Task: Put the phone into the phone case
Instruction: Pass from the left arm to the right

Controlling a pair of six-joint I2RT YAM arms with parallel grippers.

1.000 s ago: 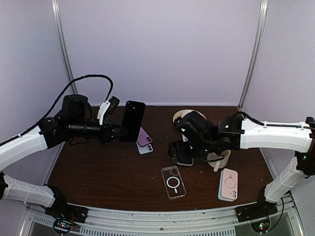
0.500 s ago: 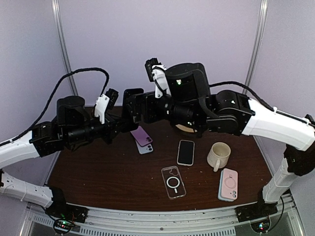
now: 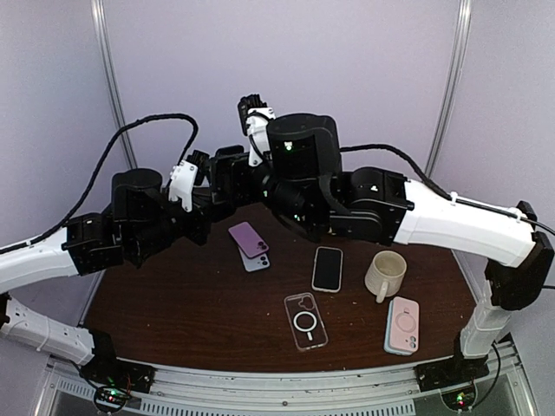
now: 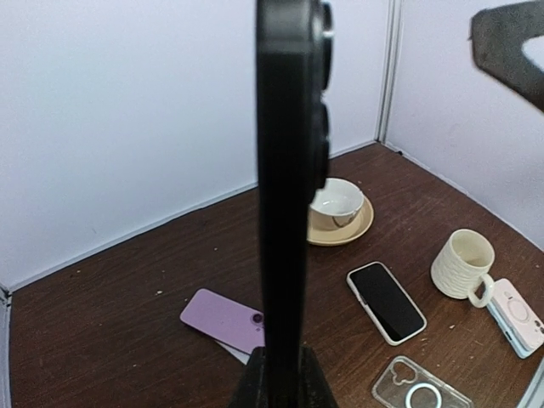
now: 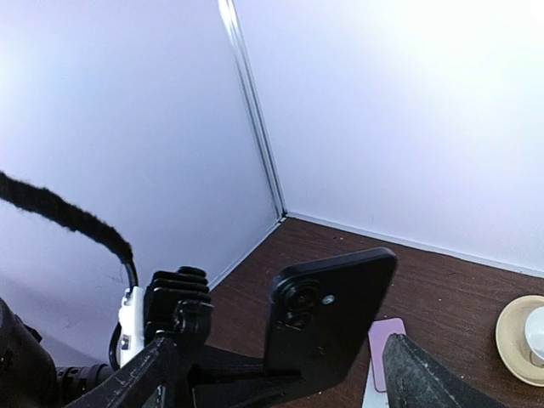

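My left gripper is shut on the bottom edge of a black phone, holding it upright above the table's back left. The right wrist view shows its back and camera bump, the black phone. My right gripper is raised and faces that phone. It is open, with one finger on each side of the view and not touching the phone. A clear phone case lies flat near the table's front middle. In the top view the two grippers crowd together around, and the held phone is hard to pick out there.
A phone with a dark screen and white rim lies behind the clear case. A purple phone and a pale one are stacked at centre left. A cream mug and a pink-cased phone sit at the right. A cup on a saucer stands at the back.
My right arm has lifted off the table by the white-rimmed phone and swung up and left to face the held black phone. My left gripper kept its hold and drew back slightly.
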